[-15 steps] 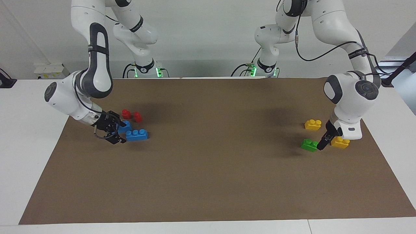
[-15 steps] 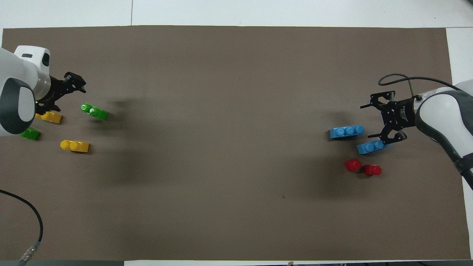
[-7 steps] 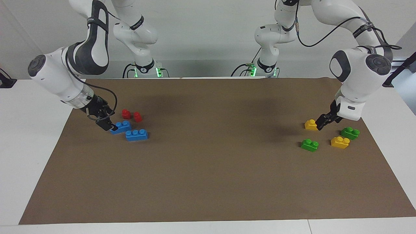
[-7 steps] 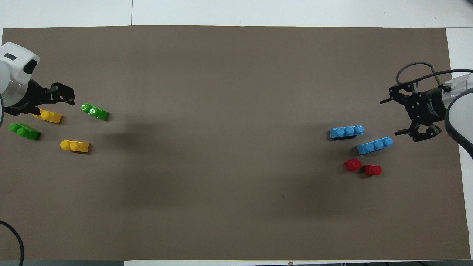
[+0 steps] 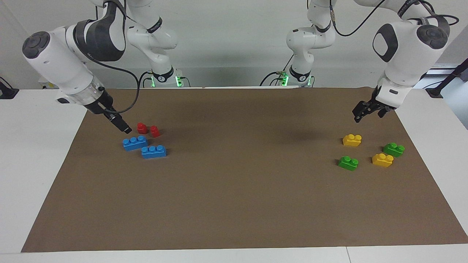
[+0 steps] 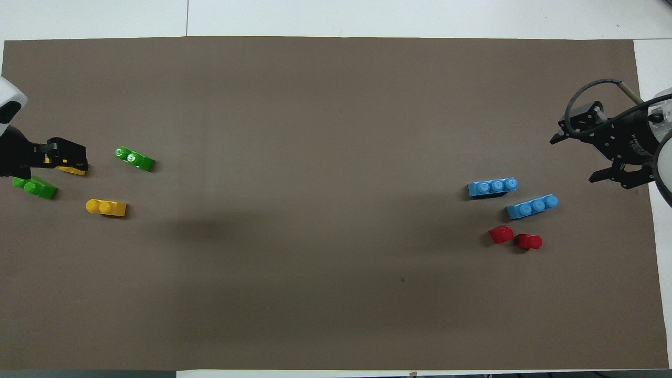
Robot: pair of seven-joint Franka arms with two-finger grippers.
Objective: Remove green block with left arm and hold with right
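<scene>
The bench (image 5: 33,164) is white, with a big brown mat (image 5: 234,204) spread on it; little toy bricks lie on the mat in two groups, well apart.

At the left arm's end lie four short bricks; one green block (image 5: 348,163) is the farthest of them from the robots; the other green block (image 5: 393,149) lies closer to the edge of the mat; one yellow brick (image 5: 352,140) is the nearest to the robots, and the other yellow brick (image 5: 382,160) sits between the two green ones; none of them touch.

The left hand (image 5: 365,110) hangs in the air over the mat near these bricks; its fingers are spread wide and it holds nothing; it touches no brick.

At the right arm's end lie two long blue bricks (image 5: 135,142) side by side, and two small red bricks (image 5: 148,129) just beside them, nearer to the robots.

The right hand (image 5: 122,124) is up in the air over the mat, beside the blue bricks; seen from above its fingers stand wide open; it holds nothing too.

Both green blocks rest flat on the mat with their bumps up.
</scene>
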